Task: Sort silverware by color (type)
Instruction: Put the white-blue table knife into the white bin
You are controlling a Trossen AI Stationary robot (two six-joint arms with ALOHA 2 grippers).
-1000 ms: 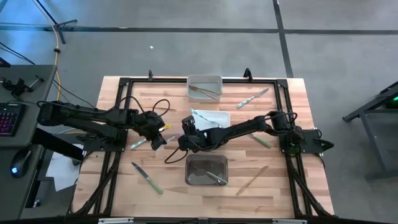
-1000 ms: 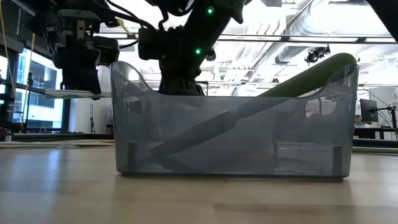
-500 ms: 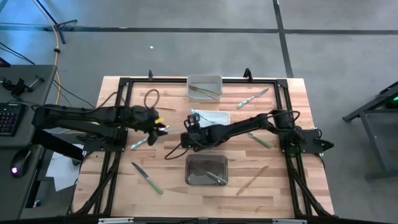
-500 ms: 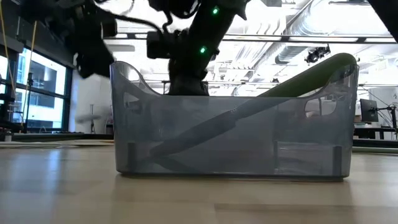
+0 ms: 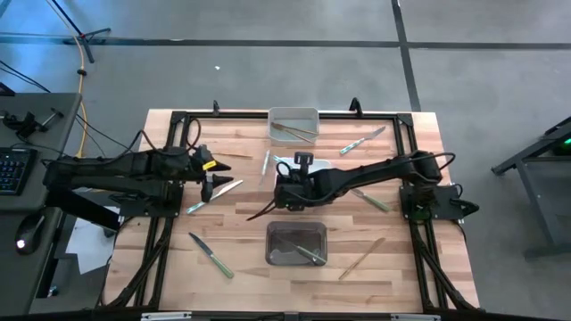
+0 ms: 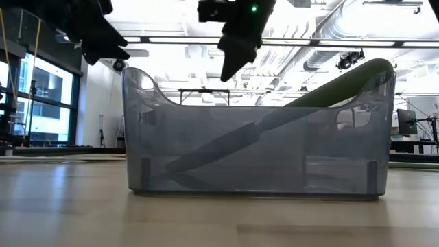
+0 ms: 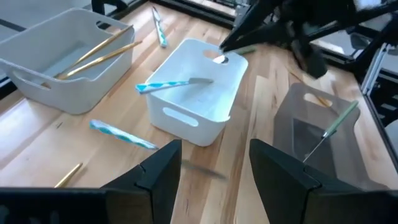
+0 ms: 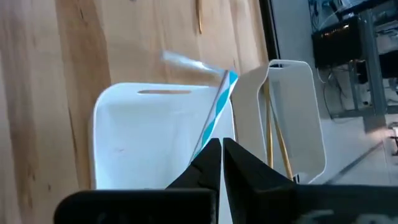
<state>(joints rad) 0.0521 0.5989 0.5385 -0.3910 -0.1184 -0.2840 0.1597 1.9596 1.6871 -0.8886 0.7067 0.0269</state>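
My left gripper (image 5: 211,181) (image 7: 214,155) hangs open above the table's left half, nothing between its fingers. A grey-ended piece (image 5: 220,190) lies flat under it. My right gripper (image 5: 290,178) (image 8: 221,149) is shut and hangs over the white bin (image 7: 205,118), pointing toward the table's left. A blue-striped piece of silverware (image 7: 168,85) lies slanted in that bin, its handle end on the rim (image 8: 231,78), below and beyond my right fingers. Another blue piece (image 5: 266,162) (image 7: 121,134) lies flat on the table just left of the bin.
The far grey bin (image 5: 294,116) holds tan pieces (image 7: 99,53). The dark near bin (image 5: 296,259) (image 6: 260,137) holds a green-handled knife (image 7: 333,124) leaning on its rim. Loose pieces lie near left (image 5: 211,254), near right (image 5: 361,259), right (image 5: 375,201) and far right (image 5: 361,141).
My left gripper has gone up and toward the table's far edge and has opened; the pale piece it held level a second ago is out of its fingers. My right gripper, still shut, has risen and gone toward the right, over the white bin.
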